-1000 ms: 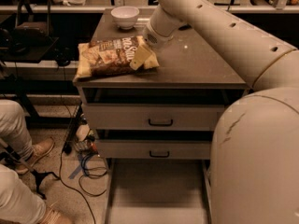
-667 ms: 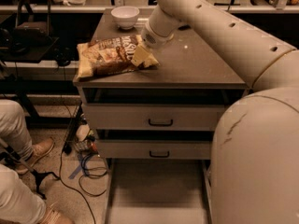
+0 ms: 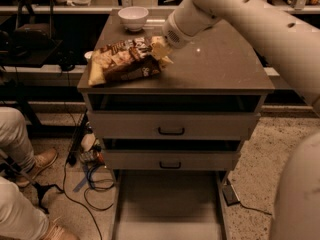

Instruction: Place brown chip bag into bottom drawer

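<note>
Nearest, the bottom drawer stands pulled out, its grey floor showing beneath the two upper drawers. Above them, on the cabinet top, the brown chip bag lies toward the left front edge, its long axis running left to right. The gripper sits at the bag's right end, against it; it grips the bag. The drawer lies below and nearer than the bag. A white bowl stands behind
</note>
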Robot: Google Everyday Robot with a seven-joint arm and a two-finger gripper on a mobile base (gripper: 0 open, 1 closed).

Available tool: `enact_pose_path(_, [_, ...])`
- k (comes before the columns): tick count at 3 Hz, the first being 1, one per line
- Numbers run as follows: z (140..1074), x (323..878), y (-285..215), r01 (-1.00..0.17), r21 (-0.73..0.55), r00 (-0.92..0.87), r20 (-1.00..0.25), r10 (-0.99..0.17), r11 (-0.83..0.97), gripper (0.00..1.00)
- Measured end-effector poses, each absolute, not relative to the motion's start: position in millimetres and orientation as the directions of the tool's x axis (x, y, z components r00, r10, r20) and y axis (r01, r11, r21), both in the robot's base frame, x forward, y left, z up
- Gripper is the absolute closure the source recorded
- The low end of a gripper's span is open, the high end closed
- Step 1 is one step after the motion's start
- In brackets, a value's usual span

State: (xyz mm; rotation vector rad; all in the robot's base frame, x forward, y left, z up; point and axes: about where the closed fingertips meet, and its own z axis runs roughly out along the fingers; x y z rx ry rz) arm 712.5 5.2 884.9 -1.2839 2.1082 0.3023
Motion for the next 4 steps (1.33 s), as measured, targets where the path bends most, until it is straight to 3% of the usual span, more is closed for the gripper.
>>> enact_pose_path(2, [934.3, 635.2, -88.0, -0.768, -0.105, -0.411, -0.676, -0.612, 0.632, 1.0])
enact_pose_path(4, [920.3, 610.4, -97.8, -0.791, -0.065, -0.437, -0.637, -0.635, 0.609, 1.0])
